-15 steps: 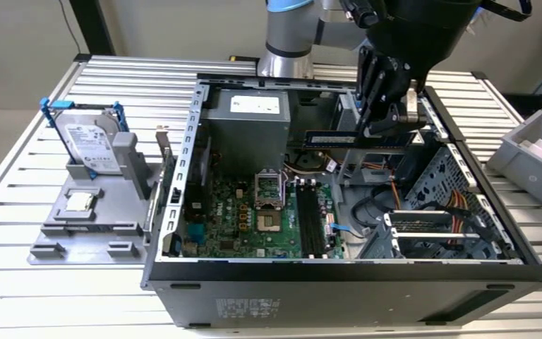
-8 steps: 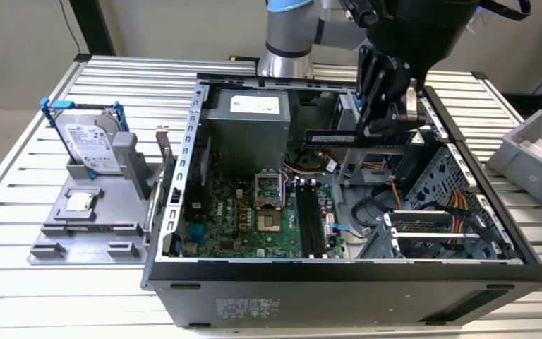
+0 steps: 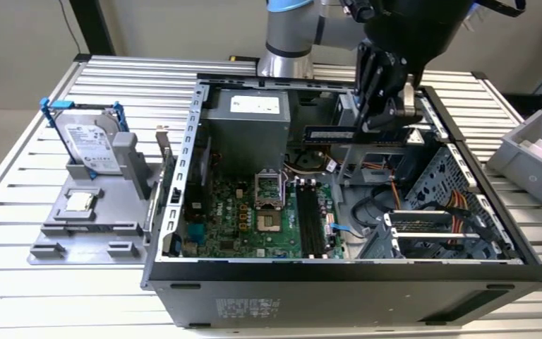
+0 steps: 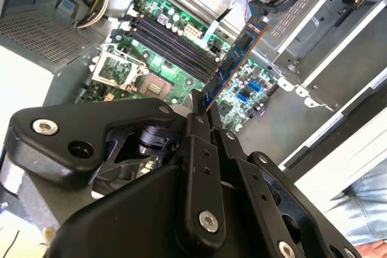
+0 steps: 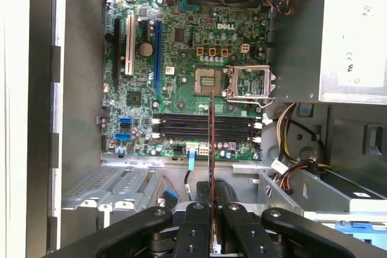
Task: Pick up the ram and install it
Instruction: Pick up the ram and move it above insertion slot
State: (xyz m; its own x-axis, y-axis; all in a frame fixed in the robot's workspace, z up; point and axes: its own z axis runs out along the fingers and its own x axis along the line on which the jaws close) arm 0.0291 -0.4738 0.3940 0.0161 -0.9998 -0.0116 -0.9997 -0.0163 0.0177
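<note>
While the gripper (image 3: 384, 126) hangs over the open case (image 3: 194, 152) in the exterior view, its fingers are closed tight on the middle of the ram (image 3: 327, 133). The ram lies level and sticks out toward the exterior view's left and right, up near the grey power box (image 3: 243, 138) and well above the board (image 3: 238, 212). There we also see the table (image 3: 26, 282) and a hard drive (image 3: 90, 145) standing on a grey holder (image 3: 87, 226), right beside the case. In the second wrist view we see the flat blue-green face of the ram (image 4: 234, 61) and the fingers (image 4: 196, 149) pinching it. In the first wrist view the ram (image 5: 211, 131) is edge-on, just a thin line crossing in front of the slots (image 5: 181, 126) toward the socket (image 5: 248, 81). The four black slots lie side by side with white clips at their ends. Cables (image 5: 290, 128) sit beside one end of them, and the board's edge runs just beside the last slot. The top of the case is wide open.
</note>
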